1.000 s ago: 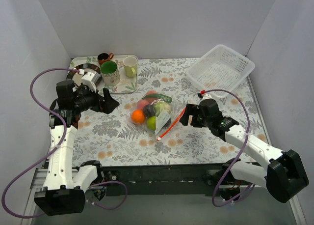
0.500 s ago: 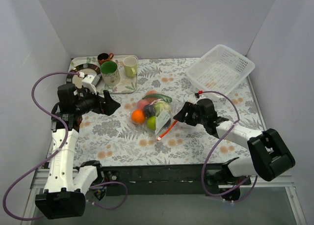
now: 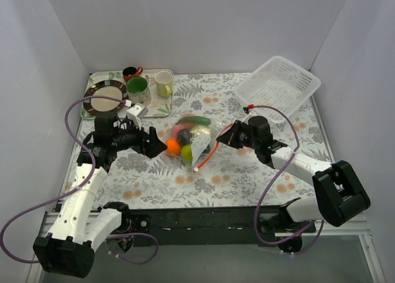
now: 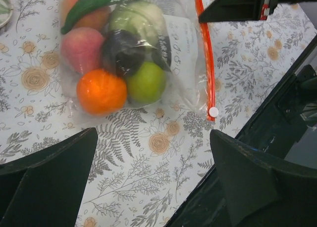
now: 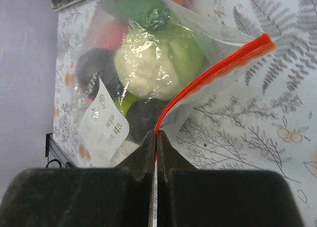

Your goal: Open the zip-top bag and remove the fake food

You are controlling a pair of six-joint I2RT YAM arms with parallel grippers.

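The zip-top bag (image 3: 192, 142) lies in the middle of the table, clear and crinkly, with the fake food inside. Through the plastic I see an orange (image 4: 101, 91), a green apple (image 4: 147, 83), a pink peach (image 4: 81, 43), a dark piece (image 4: 124, 52) and a green pod (image 4: 96, 0). My right gripper (image 5: 156, 136) is shut on the bag's orange-red zip strip (image 5: 214, 72) at the bag's right side, and that edge is raised off the table. My left gripper (image 4: 153, 173) hovers open just left of the bag, holding nothing.
A white perforated basket (image 3: 278, 85) stands at the back right. At the back left, a tray (image 3: 162, 107) carries a green mug (image 3: 138, 91) and a cream mug (image 3: 163, 83), along with a plate (image 3: 103, 101). The table's dark front edge (image 4: 277, 113) is close.
My right gripper has closed on the zip strip and drawn it up. The left arm has swung right, toward the bag's left side, still open.
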